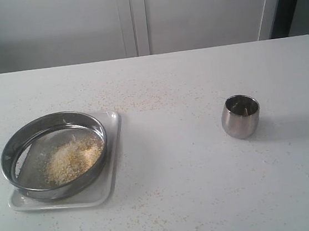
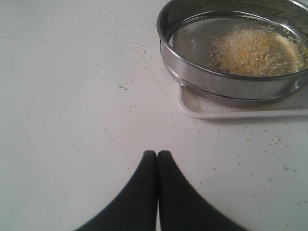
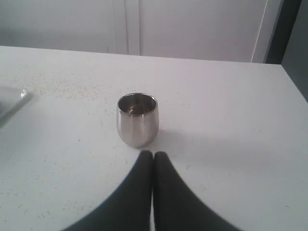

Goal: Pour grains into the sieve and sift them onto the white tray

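You are facing the sifting step, I judge: the grains (image 2: 257, 50), a coarse pale-yellow heap, are lying on the fine mesh of the round steel sieve (image 2: 211, 86), which is sitting on the flat white tray (image 2: 231, 111) ahead of your left pincer (image 2: 157, 153). Both pincers are hanging fully closed and empty, the right pincer (image 3: 153, 154) well back from the smooth cup (image 3: 137, 119). Next you are likely opening the left to grip the rim.
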Action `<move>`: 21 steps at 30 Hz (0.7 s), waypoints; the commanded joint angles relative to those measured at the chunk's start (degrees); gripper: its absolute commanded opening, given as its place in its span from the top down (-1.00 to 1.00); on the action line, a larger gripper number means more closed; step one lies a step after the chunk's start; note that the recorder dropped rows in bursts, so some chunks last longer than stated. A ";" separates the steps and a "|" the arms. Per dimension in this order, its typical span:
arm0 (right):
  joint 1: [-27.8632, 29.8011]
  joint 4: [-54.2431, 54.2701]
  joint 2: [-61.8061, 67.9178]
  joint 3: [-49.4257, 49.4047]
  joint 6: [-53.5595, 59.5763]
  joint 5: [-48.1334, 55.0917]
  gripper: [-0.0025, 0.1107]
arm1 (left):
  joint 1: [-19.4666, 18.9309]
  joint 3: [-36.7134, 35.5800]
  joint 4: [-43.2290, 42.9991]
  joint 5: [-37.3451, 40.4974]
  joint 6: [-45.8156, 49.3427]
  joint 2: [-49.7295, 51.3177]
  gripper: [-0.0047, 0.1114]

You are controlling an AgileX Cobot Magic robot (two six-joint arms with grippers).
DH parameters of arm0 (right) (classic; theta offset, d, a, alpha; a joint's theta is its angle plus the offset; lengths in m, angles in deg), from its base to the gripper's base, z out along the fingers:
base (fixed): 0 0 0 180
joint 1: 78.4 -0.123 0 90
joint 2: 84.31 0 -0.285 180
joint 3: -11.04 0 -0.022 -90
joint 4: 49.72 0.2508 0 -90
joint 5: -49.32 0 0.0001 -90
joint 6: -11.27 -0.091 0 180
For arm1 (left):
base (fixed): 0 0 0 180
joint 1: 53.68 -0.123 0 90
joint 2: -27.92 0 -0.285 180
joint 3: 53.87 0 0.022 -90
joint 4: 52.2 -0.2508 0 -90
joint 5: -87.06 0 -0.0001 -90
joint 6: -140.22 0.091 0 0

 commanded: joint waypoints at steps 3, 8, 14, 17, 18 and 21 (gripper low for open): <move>0.16 0.00 -0.28 -5.38 0.57 -4.58 0.96 | -0.08 -0.34 0.50 0.77 -0.11 -0.28 0.92; 0.16 0.00 -0.28 -7.93 0.46 -4.69 0.96 | -0.08 -0.34 0.50 0.77 -0.11 -0.28 0.92; 0.16 0.00 -0.28 -7.93 0.70 -4.69 0.96 | -0.08 -0.34 0.50 0.77 -0.11 -0.28 0.92; 0.16 0.00 -0.28 -7.93 0.70 -4.69 0.96 | -0.08 -0.34 0.50 0.77 -0.11 -0.28 0.92; 0.16 0.00 -0.28 -7.93 0.70 -4.69 0.96 | -0.08 -0.34 0.50 0.77 -0.11 -0.28 0.92; 0.16 0.00 -0.28 -7.93 0.70 -4.69 0.96 | -0.08 -0.34 0.50 0.77 -0.11 -0.28 0.92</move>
